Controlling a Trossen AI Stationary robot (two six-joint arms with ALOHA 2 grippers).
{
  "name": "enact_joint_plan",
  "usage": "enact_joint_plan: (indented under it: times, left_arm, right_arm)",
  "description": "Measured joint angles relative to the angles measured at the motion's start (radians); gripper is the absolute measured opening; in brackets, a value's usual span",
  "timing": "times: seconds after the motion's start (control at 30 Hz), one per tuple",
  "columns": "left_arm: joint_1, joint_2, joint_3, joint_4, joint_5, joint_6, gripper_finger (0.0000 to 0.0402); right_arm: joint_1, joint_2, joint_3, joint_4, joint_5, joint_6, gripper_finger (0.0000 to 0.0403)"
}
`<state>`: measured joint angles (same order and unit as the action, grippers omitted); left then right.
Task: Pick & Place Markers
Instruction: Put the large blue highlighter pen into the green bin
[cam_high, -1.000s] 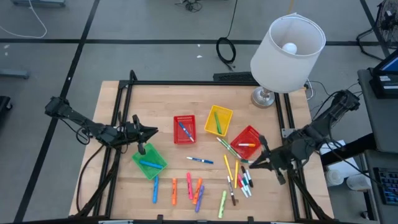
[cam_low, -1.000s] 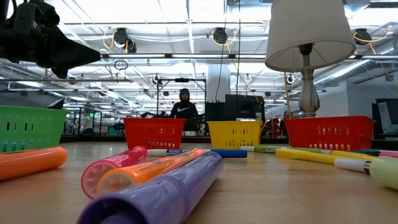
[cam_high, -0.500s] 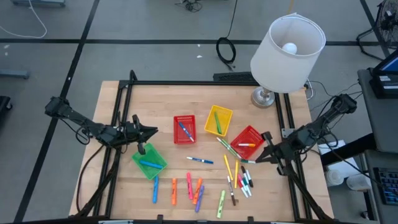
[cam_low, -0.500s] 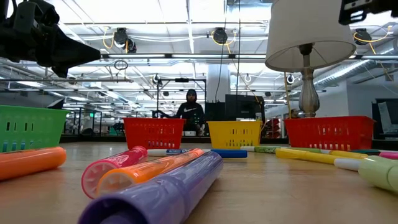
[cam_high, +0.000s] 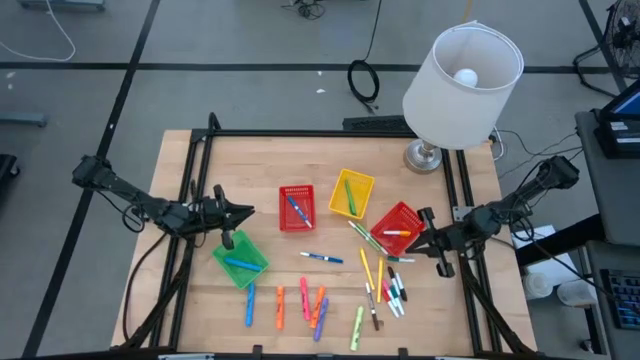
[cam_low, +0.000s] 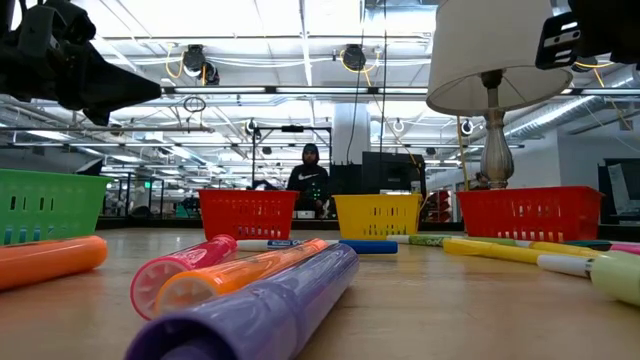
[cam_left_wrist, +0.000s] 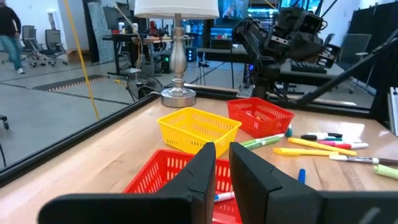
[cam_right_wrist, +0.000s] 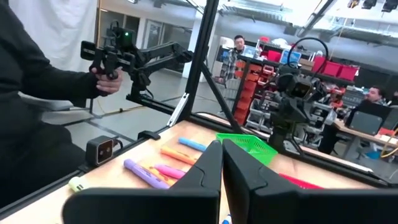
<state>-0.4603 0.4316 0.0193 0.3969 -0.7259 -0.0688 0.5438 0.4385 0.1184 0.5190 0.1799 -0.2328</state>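
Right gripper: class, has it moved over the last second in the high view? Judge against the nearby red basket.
Yes. The right gripper has shifted up-table, from the loose markers to beside the red basket.
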Motion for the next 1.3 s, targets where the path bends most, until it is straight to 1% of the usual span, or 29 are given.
enact_joint_plan:
  times: [0.07, 0.23, 0.3, 0.37, 0.43, 0.47, 0.53, 0.63, 0.73, 0.8, 0.83, 1.07, 1.23, 1.3]
  left_arm:
    - [0.000, 0.000, 0.000, 0.001, -0.018, -0.002, 0.0056]
    - [0.002, 0.000, 0.000, 0.046, -0.138, -0.056, 0.0054]
    - [0.002, 0.000, 0.000, 0.080, -0.163, -0.100, 0.0041]
    - [0.001, 0.000, 0.005, 0.144, -0.158, -0.157, 0.0015]
    - [-0.004, 0.001, 0.037, 0.187, -0.111, -0.192, 0.0007]
    - [-0.011, 0.005, 0.066, 0.183, -0.085, -0.196, 0.0007]
    - [-0.031, 0.033, 0.149, 0.110, -0.064, -0.200, 0.0004]
    - [-0.077, 0.123, 0.321, -0.084, -0.060, -0.246, 0.0004]
    - [-0.126, 0.268, 0.526, -0.297, -0.061, -0.313, 0.0003]
    - [-0.155, 0.380, 0.665, -0.455, -0.061, -0.391, 0.0003]
    - [-0.167, 0.441, 0.736, -0.539, -0.054, -0.456, 0.0003]
    - [-0.229, 0.798, 1.238, -1.237, 0.168, -0.988, 0.0002]
    - [-0.276, 1.070, 1.565, -1.711, 0.405, -1.338, 0.0002]
    - [-0.303, 1.169, 1.659, -1.856, 0.492, -1.451, 0.0002]
  right_arm:
    - [0.000, 0.000, 0.000, 0.000, -0.001, 0.002, 0.0000]
    - [0.000, 0.000, 0.000, 0.001, -0.001, 0.004, 0.0000]
    - [0.000, 0.000, 0.000, 0.001, 0.001, 0.004, 0.0000]
    - [0.000, 0.000, 0.000, 0.006, 0.001, 0.004, 0.0000]
    - [0.000, 0.000, 0.000, 0.027, 0.001, 0.004, 0.0000]
    - [0.000, 0.000, 0.000, 0.043, 0.001, 0.004, 0.0000]
    - [0.000, 0.000, 0.000, 0.072, 0.001, 0.004, 0.0000]
    - [0.000, 0.000, 0.000, 0.098, 0.001, 0.014, 0.0000]
    - [0.000, 0.000, 0.000, 0.098, 0.001, 0.029, 0.0000]
    - [0.000, 0.000, 0.000, 0.098, 0.001, 0.037, 0.0000]
    - [0.000, 0.000, 0.000, 0.097, 0.001, 0.038, 0.0000]
    - [0.000, 0.000, 0.000, 0.079, 0.001, 0.087, 0.0000]
    - [0.000, 0.000, 0.000, 0.077, 0.002, 0.065, 0.0000]
    - [0.000, 0.000, 0.000, 0.083, 0.002, 0.059, 0.0000]
